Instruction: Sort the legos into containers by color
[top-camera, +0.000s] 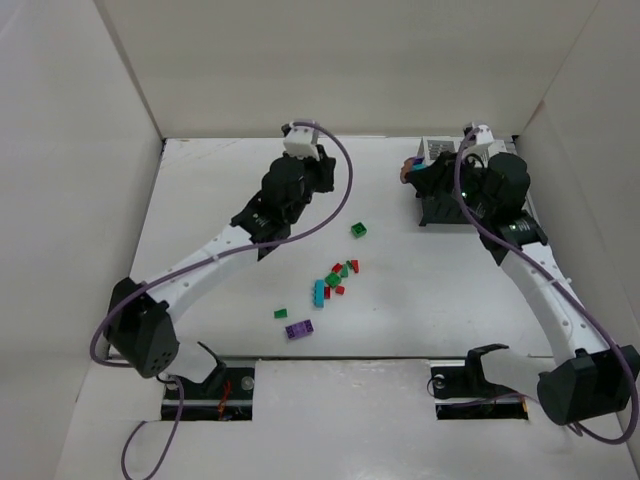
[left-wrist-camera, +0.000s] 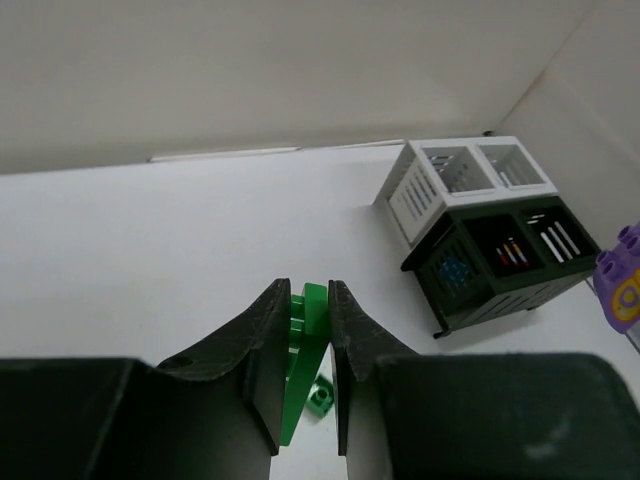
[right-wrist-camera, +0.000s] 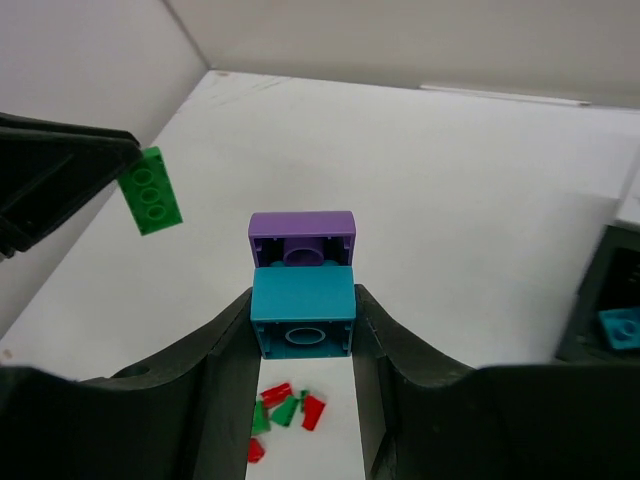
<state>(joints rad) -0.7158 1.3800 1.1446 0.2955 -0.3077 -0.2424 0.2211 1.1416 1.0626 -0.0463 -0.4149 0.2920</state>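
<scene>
Well clear of the white table (top-camera: 200, 200), the left gripper (left-wrist-camera: 308, 296) is clamped tight on a green brick (left-wrist-camera: 312, 312), its two dark fingers pressed flat against the brick's sides. Opposite, the right gripper (right-wrist-camera: 303, 295) pinches a teal-blue brick (right-wrist-camera: 303, 320), its jaws standing only as far apart as the brick is wide. A purple brick (right-wrist-camera: 302, 238) is joined to the teal-blue brick's far end, beyond the fingertips. Seen from the right wrist, the green brick hangs at upper left with its hollow underside facing the camera, well apart from the teal-and-purple pair. The containers (left-wrist-camera: 480, 225), four slatted bins joined in a square, sit at the table's far right near the back wall, with two white bins (left-wrist-camera: 470, 175) behind and two black bins (left-wrist-camera: 500, 265) in front. In the left wrist view, the left-hand black bin holds a teal piece (left-wrist-camera: 455, 270), and red and orange pieces show in its neighbour. From overhead, the right arm covers much of the cluster. Loose legos (top-camera: 335, 280) lie scattered at the table's centre between the arms: a knot of red and green pieces with a teal bar (top-camera: 319, 292) just beside it, a lone green cube (top-camera: 358, 230) farther back, and a small green piece (top-camera: 281, 313) and a loose purple plate (top-camera: 298, 329) nearer the bases
</scene>
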